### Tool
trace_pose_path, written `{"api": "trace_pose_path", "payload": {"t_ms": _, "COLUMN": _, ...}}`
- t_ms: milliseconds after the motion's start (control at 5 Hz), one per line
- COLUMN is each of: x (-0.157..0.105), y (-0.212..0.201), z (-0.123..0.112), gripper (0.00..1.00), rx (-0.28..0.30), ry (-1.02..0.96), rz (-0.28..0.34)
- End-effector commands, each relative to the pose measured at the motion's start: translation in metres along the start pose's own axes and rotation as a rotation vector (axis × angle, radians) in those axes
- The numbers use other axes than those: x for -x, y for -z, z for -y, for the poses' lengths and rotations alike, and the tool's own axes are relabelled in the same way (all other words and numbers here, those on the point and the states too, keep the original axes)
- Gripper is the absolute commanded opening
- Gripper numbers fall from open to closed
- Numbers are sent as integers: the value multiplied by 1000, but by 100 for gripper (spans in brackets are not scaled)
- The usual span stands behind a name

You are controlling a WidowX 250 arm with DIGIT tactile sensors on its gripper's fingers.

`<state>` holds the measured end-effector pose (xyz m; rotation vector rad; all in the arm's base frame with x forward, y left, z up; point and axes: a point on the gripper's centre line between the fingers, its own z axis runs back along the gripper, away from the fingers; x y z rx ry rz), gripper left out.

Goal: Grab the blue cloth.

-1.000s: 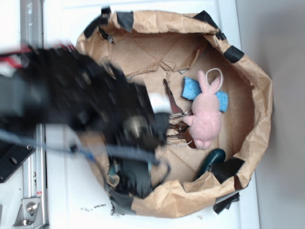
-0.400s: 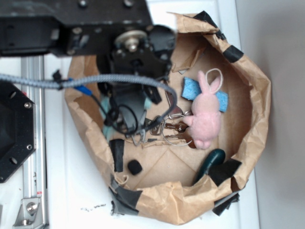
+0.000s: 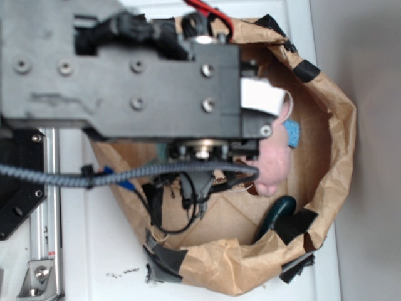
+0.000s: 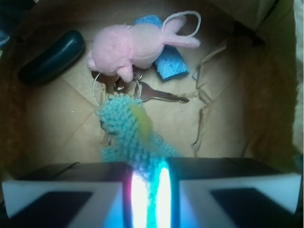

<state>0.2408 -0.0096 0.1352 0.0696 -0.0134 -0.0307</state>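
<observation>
Blue cloth [image 4: 127,132] hangs pinched in your gripper [image 4: 148,183], jaws closed on its edge, above the paper-bag nest [image 3: 338,144] at the desk's right edge, clear of the keys [image 4: 142,92] below.

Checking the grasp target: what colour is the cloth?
Teal, knitted blue cloth with a yellowish patch, clearest in the wrist view.

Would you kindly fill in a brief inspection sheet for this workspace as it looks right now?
Surface: brown paper bin, dark tape on its rim, on a white table.
Job's things: blue cloth pinched between the fingers, hanging forward.
Clutter: pink bunny lying on a blue sponge; keys beside it; dark oblong object near the wall.
Grippers: gripper shut on the cloth.
Cables: grey braided cable and black wires under the arm.
Surroundings: metal rail at the left.
</observation>
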Motion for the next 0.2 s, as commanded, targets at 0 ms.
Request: {"api": "trace_pose_path", "payload": {"t_ms": 0, "x": 7, "y": -17, "z": 10, "gripper": 0, "rx": 13, "ry": 49, "rz": 96}}
